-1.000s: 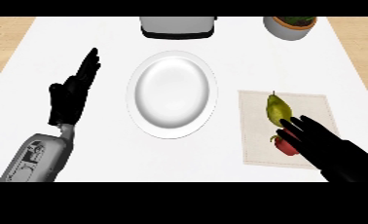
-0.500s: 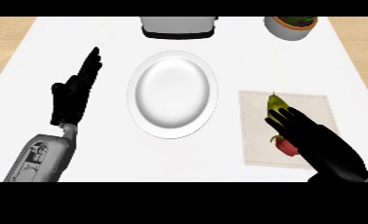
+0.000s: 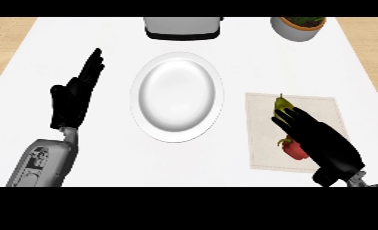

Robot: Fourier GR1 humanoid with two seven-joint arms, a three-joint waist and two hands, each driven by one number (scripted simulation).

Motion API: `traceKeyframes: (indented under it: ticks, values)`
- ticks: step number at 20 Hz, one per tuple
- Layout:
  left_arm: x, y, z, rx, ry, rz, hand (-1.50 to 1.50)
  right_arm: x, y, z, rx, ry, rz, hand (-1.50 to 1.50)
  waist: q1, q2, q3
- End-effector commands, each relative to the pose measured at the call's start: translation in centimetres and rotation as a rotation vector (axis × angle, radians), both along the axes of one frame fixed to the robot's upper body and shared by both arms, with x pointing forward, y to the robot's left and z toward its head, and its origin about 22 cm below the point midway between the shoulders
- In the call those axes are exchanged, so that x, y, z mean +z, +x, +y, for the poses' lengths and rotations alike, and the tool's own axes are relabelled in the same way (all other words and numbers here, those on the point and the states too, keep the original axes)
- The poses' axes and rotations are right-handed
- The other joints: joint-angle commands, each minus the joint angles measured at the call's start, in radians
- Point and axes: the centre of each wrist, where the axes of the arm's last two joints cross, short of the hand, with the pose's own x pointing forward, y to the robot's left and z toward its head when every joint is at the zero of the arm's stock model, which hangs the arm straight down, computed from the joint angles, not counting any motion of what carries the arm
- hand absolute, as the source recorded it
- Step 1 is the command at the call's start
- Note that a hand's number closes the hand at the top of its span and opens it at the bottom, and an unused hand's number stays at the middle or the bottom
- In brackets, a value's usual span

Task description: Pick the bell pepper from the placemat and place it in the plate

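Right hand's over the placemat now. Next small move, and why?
Probably lower the right hand and curl its fingers round the red bell pepper. The hand lies over the beige placemat, fingers straight, partly covering the pepper and reaching the green-yellow pear. The white oval plate holds nothing yet.

Single head cam, looks steeply down on the white counter top [image 3: 111, 39]; far edge at 12 o'clock, robot's side at 6, mid-range.
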Motion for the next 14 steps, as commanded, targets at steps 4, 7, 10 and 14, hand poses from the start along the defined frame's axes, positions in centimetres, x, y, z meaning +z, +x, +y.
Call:
traceKeyframes:
  ticks: [4, 7, 10, 14]
  values:
    - [-0.4, 0.8, 0.6, 0.001, -0.005, 0.017, 0.0, -3.2, 0.4, -0.3, 0.038, 0.013, -0.024, 1.5, -0.002, 0.001, 0.0]
    - [0.9, 3.1, 1.3, 0.017, 0.003, -0.01, 0.0, -1.4, 1.4, 1.1, 0.035, 0.035, -0.097, 1.5, -0.006, 0.002, 0.0]
    - [0.7, -0.2, 0.2, 0.002, 0.001, 0.015, 0.0, -2.6, 3.2, 0.3, 0.041, 0.04, -0.106, 1.5, 0.002, 0.0, 0.0]
    - [0.1, -0.5, -0.4, -0.003, -0.003, 0.022, 0.0, -0.7, 2.3, -0.1, -0.117, 0.055, -0.074, 1.5, -0.006, -0.002, -0.001]
